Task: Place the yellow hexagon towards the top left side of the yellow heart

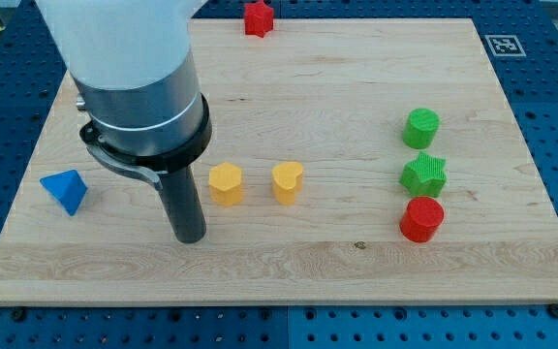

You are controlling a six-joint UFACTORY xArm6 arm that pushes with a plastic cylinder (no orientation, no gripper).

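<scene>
Right now your tip (190, 236) sits on the counter (356, 262), just beside the yellow hexagon (226, 183), on that block's left and slightly lower. The hexagon itself stands close to the left of the yellow heart (287, 181), level with it and apart. You likely parked the tip below-left so a push drives the hexagon upward, toward the heart's top left. You have no jaws on this rod, so nothing spreads or pinches. Far right of the heart stand a green cylinder (421, 127), green star (423, 174) and red cylinder (421, 218). The only marking is a black-and-white square tag (503, 45) at the far corner; you can't read writing there
</scene>
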